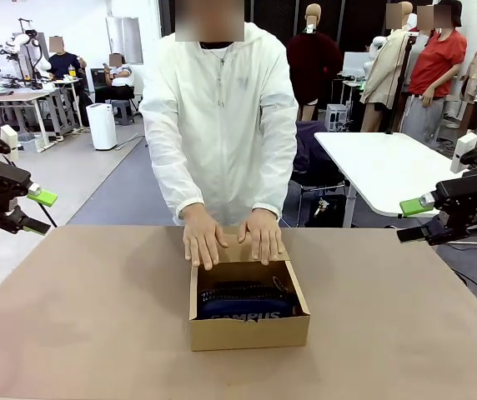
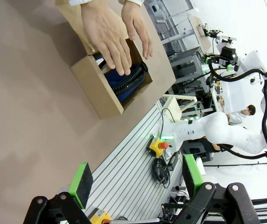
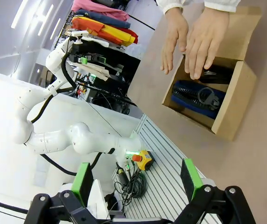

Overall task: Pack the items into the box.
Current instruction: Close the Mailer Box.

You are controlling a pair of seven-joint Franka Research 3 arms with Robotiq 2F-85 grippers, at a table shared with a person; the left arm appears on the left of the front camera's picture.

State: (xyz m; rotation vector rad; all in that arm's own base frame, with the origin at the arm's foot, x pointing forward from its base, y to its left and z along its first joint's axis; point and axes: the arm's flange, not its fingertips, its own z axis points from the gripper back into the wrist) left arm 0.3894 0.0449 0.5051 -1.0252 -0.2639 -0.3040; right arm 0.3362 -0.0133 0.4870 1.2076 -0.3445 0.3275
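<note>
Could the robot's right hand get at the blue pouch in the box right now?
Probably, with care: the box is open on top and the pouch shows, but the person's hands overhang its far rim.

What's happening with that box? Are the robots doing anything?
A person's hands rest on the lid flap of the open cardboard box. The navy CAMPUS pouch already lies inside with something black. The left gripper and right gripper hang open and empty at the sides of the table.
</note>
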